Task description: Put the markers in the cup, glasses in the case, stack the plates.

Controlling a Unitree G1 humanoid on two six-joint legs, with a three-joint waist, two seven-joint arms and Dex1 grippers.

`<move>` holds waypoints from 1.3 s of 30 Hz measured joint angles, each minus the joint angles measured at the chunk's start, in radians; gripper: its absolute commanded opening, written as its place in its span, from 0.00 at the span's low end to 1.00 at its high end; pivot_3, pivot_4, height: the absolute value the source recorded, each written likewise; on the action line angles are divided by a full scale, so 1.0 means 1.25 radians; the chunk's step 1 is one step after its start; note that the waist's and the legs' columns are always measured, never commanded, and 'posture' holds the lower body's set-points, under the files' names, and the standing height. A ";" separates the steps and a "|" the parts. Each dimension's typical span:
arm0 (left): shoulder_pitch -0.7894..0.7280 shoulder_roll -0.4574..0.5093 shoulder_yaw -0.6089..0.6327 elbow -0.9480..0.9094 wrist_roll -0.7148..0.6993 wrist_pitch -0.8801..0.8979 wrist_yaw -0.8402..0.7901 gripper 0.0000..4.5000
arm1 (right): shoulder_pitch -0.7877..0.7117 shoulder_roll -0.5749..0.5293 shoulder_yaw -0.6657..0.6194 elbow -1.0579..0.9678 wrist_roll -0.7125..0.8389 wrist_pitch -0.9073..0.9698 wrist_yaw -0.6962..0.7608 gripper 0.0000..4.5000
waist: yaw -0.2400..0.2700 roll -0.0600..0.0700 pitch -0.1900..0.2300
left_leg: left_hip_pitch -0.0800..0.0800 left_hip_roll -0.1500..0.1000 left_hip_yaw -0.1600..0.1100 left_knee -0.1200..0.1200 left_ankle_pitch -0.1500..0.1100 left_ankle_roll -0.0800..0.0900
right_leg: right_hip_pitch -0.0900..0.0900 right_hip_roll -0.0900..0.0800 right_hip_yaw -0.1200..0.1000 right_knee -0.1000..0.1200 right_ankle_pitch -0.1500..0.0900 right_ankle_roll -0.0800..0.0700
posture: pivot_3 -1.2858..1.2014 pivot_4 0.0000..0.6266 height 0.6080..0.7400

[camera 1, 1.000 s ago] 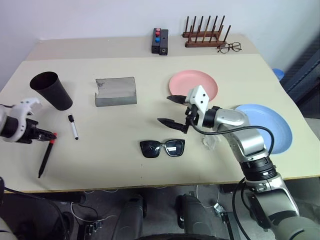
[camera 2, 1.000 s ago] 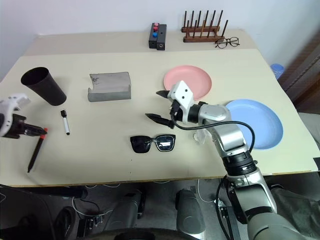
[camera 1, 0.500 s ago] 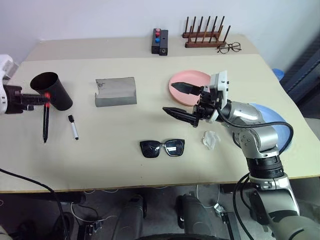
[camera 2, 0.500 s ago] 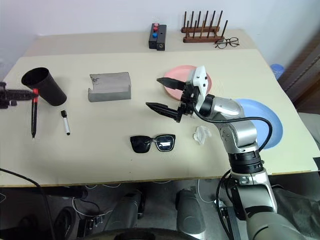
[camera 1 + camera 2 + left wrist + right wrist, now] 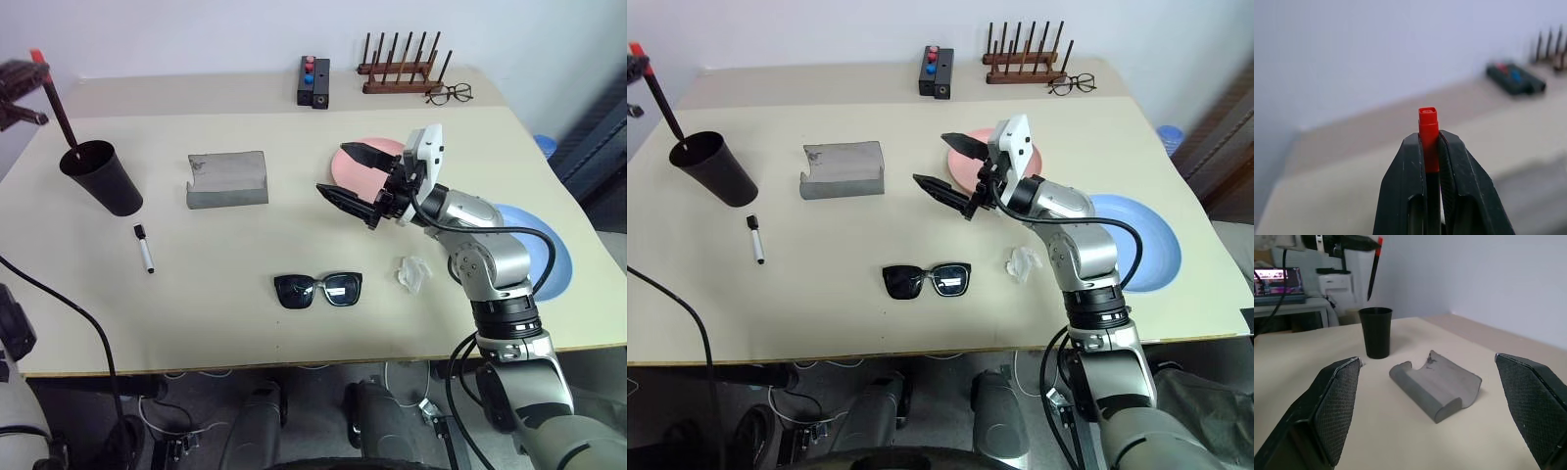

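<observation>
My left gripper (image 5: 1428, 143) is shut on the red cap of the dark marker (image 5: 56, 103), high at the table's far left. The marker hangs tilted, its tip just above the mouth of the black cup (image 5: 101, 178). The white marker (image 5: 144, 248) lies on the table in front of the cup. The grey case (image 5: 227, 178) lies with its flap open. Black sunglasses (image 5: 318, 290) sit near the front middle. My right gripper (image 5: 333, 168) hovers open and empty in front of the pink plate (image 5: 377, 149). The blue plate (image 5: 554, 257) lies to the right, partly behind my arm.
A crumpled white tissue (image 5: 413, 273) lies right of the sunglasses. At the back stand a black box with red and blue buttons (image 5: 313, 80), a wooden peg rack (image 5: 397, 73) and wire-framed spectacles (image 5: 449, 93).
My left gripper has lifted the red-capped marker off the table, up and back to above the cup, turning it tip down. The right gripper rose slightly, still open.
</observation>
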 measured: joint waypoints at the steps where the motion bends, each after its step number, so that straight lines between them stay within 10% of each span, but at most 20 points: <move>1: -0.009 -0.003 0.008 0.018 -0.002 -0.029 0.001 0.01 | 0.000 0.002 0.000 0.000 0.000 0.000 -0.002 1.00 | 0.000 0.000 0.000 | 0.000 0.000 0.000 0.000 0.000 0.000 | 0.000 0.000 0.000 0.000 0.000 0.000 | 0.52 0.24 1.00; 22: 0.167 -0.094 0.138 0.160 -0.062 -0.303 -0.013 0.01 | 0.001 -0.016 0.000 -0.003 -0.017 0.002 -0.017 1.00 | 0.000 -0.001 -0.001 | 0.000 0.000 0.000 0.001 0.000 0.000 | 0.000 0.000 0.000 0.001 0.000 0.000 | 0.52 0.24 1.00; 32: 0.183 -0.113 0.152 0.159 -0.082 -0.304 0.018 1.00 | 0.001 -0.019 0.001 -0.005 -0.024 0.004 -0.018 1.00 | -0.001 -0.002 -0.001 | 0.000 0.000 0.000 0.001 0.000 0.000 | 0.000 0.000 0.000 0.001 0.000 0.000 | 0.52 0.24 1.00; 39: 0.175 -0.111 0.123 0.086 -0.072 -0.213 0.052 1.00 | 0.001 -0.018 0.002 -0.005 -0.031 0.004 -0.021 1.00 | -0.001 -0.002 -0.001 | 0.000 0.000 0.000 0.001 0.000 0.000 | 0.000 0.000 0.000 0.001 0.000 0.000 | 0.52 0.24 1.00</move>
